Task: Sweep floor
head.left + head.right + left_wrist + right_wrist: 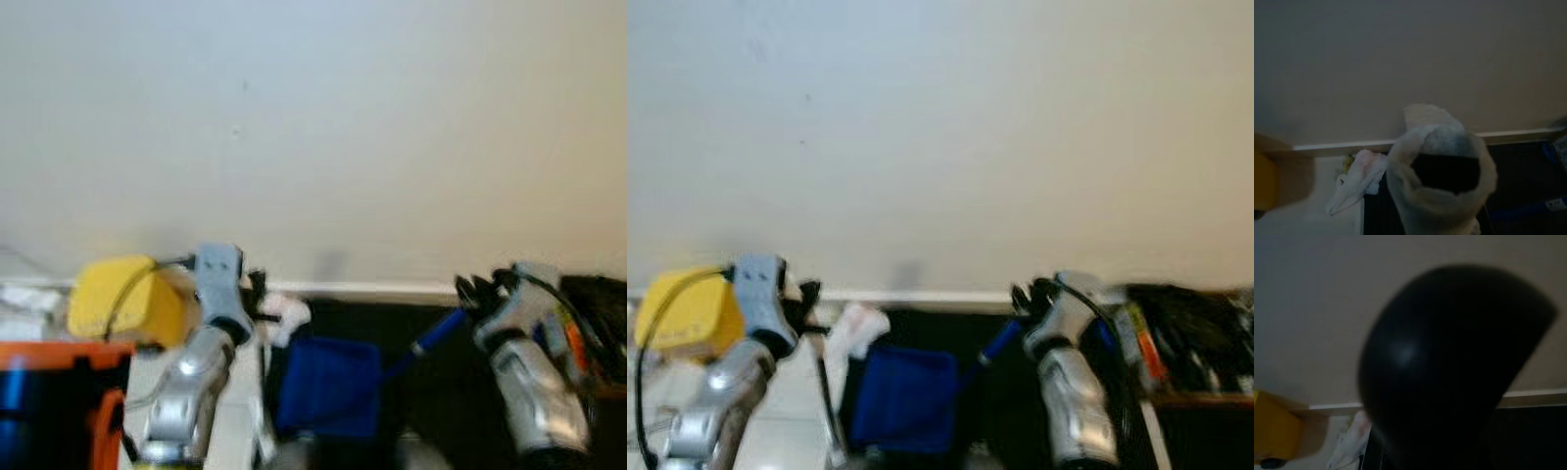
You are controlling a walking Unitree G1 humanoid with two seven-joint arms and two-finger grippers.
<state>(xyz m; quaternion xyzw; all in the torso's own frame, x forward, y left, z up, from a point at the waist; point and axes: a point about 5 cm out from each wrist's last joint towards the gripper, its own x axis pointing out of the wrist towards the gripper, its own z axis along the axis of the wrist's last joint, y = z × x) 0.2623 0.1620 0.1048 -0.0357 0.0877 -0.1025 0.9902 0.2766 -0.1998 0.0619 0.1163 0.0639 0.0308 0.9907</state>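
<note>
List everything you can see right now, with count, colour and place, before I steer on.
Wall: one, off-white, ahead.
Baseboard: one, white, at the wall's foot.
Dustpan: one, blue, low centre.
Handle: one, blue, from dustpan to right gripper.
Crumpled cloth: one, white, by the baseboard.
Box: one, yellow, left.
Bin: one, orange-rimmed, lower left.
Left gripper: black, raised, left.
Right gripper: black, at the handle's top.

Silver arms (191,387), blk cables, blue-grey wrists
</note>
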